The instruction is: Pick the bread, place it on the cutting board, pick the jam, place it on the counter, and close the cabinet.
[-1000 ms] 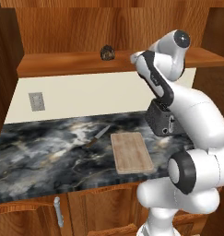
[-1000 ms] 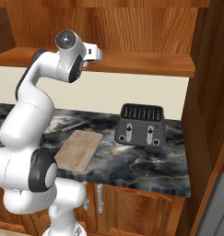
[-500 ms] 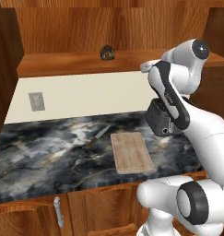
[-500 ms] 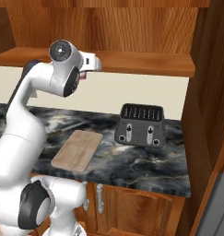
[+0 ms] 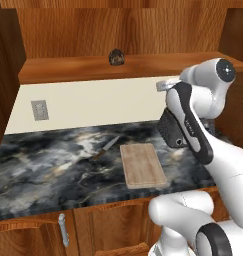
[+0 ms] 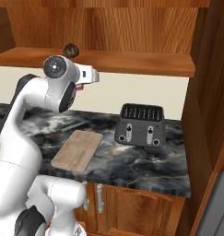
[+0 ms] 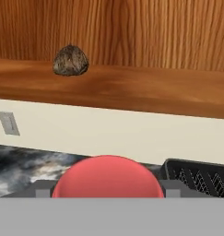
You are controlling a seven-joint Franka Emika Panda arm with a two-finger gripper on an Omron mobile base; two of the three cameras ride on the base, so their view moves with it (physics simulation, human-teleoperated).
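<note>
The jam (image 7: 108, 177) is seen close up between the jaws, which appear pinched on its two sides, high above the counter (image 5: 43, 170). The step in hand is judged to be the setting down of the jam. It should be lowered upright onto bare marble and released only when its bottom rests flat.

Near the front edge, the cutting board (image 5: 142, 165) lies flat and should be kept free for the bread. A knife (image 5: 107, 147) lies just beside its far left corner, so this spot is better avoided. To the right stands the toaster (image 6: 140, 124); open room is found between it and the board, and more to the left. Farther up, the bread (image 7: 70, 60) rests on the shelf (image 7: 145, 92) of the cabinet (image 6: 113, 23), whose front edge must be cleared in the descent.
</note>
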